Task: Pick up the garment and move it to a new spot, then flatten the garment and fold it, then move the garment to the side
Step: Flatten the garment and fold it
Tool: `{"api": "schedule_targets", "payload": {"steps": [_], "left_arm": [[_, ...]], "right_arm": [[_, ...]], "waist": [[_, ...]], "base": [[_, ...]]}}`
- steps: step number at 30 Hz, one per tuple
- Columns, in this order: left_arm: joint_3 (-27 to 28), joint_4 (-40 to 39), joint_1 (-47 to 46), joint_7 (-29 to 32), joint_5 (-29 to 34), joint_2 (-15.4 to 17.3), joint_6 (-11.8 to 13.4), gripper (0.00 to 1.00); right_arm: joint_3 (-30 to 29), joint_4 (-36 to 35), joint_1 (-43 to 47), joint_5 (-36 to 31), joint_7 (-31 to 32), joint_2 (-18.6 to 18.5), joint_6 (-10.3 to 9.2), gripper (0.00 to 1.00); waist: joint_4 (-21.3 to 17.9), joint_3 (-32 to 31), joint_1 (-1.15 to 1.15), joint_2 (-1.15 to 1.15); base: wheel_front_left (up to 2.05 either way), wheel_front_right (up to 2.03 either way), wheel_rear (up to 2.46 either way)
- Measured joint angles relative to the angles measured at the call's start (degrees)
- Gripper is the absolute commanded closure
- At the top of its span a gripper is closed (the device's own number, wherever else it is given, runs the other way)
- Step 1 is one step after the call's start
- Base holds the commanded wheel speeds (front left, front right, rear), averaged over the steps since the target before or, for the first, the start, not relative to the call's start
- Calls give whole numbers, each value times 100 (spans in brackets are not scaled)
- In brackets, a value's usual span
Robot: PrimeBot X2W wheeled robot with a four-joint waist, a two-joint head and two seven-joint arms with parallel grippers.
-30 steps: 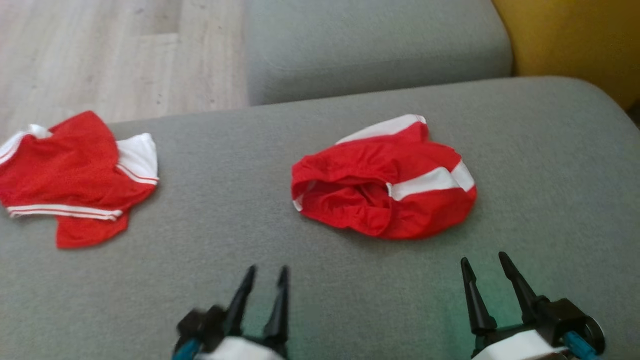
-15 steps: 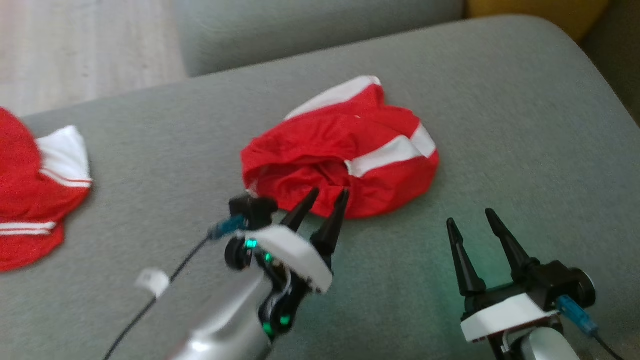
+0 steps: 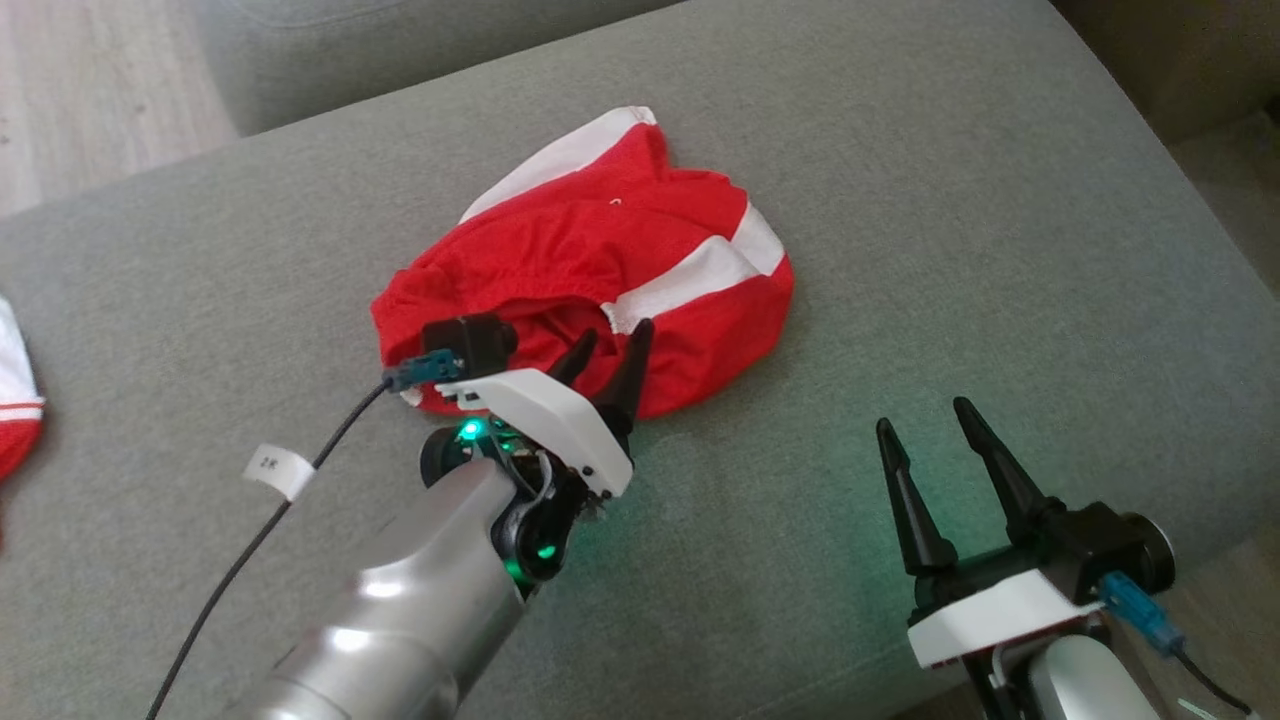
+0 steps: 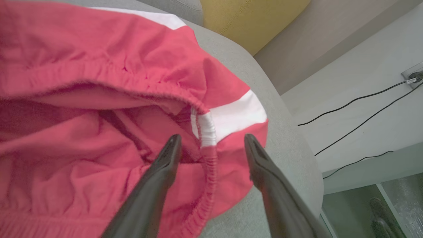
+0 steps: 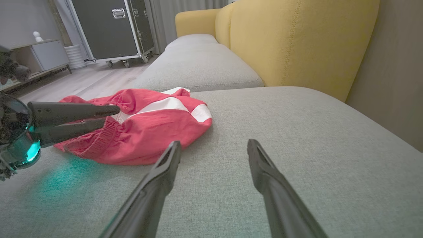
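A crumpled red garment [image 3: 590, 260] with white stripes lies on the grey sofa cushion [image 3: 950, 230]. My left gripper [image 3: 614, 343] hovers open over the garment's near edge, its fingers straddling the elastic waistband [image 4: 207, 145] where a white stripe meets the red cloth. In the right wrist view the same garment [image 5: 142, 125] sits ahead to the left, with the left gripper's fingers [image 5: 72, 110] reaching over it. My right gripper [image 3: 927, 417] stands open above bare cushion to the garment's right, nothing between its fingers [image 5: 165, 167].
A second red and white garment [image 3: 15, 400] lies at the far left edge of the cushion. Another grey cushion [image 5: 198, 66] and a yellow backrest [image 5: 297, 43] stand beyond. The cushion's right edge [image 3: 1190, 250] drops to the floor. A black cable [image 3: 250, 560] trails from my left wrist.
The head camera has swung right and down. My left arm has reached forward from the near edge up to the garment's waistband. The right gripper holds its place, open.
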Motion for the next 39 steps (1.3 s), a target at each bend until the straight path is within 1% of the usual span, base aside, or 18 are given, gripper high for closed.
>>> {"api": "schedule_targets", "payload": {"steps": [3,4,5,6,10,14,19,22,24,26,28,32,36,39], "left_arm": [[-116,193,-95,-96,-147,-2,-45,0],[-137,252,-124,-148,-188,-4,-44,32],[-174,309,-154,-188,-212,-2,-44,76],[-224,375,-188,-252,-243,-4,-42,100],[-426,504,-315,-416,-323,-5,-57,100],[-632,512,-336,-750,-344,-10,-201,100],[-649,369,-186,-1145,-343,14,-298,100],[-647,47,168,-1217,-311,166,-304,100],[-647,-212,424,-1251,-283,394,-345,100],[-637,-503,644,-1261,-259,691,-342,100],[-628,-864,827,-1266,-219,1006,-279,100],[-608,-1733,1141,-1265,-170,1633,91,100],[-402,-2575,1444,-1262,-191,2226,483,100],[-244,-3010,1591,-1263,-208,2563,736,100]], "right_arm": [[15,5,-19,0,0,-1,0,0],[16,7,-19,1,0,-1,0,0],[16,7,-19,1,0,-1,0,0],[18,7,-19,1,0,-1,0,0],[2,7,-18,1,0,-7,0,0],[-89,10,-5,0,0,-8,0,0],[-225,13,201,-1,0,-18,0,0],[-269,22,413,-1,1,-21,0,0],[-285,26,493,-1,4,-22,0,0],[-283,29,503,-1,4,-22,0,0],[-314,29,505,-1,4,-21,0,0],[-381,27,537,-1,4,-25,0,0],[-374,49,591,2,4,-32,0,0],[-299,123,589,92,4,-69,0,0]], "waist": [[-56,33,0,0],[-66,41,0,0],[-73,49,0,0],[-77,57,0,0],[-36,59,-1,0],[131,4,-1,0],[504,-173,-1,0],[826,-281,-1,0],[1072,-348,-1,0],[1328,-413,-1,0],[1585,-474,-1,0],[2078,-579,-1,0],[2508,-663,-1,0],[2776,-699,-1,0]], "base": [[0,0,0],[0,0,0],[0,0,0],[0,0,0],[0,0,0],[0,0,0],[0,0,0],[0,0,0],[0,0,0],[0,0,0],[0,0,0],[0,0,0],[0,0,0],[0,0,0]]}}
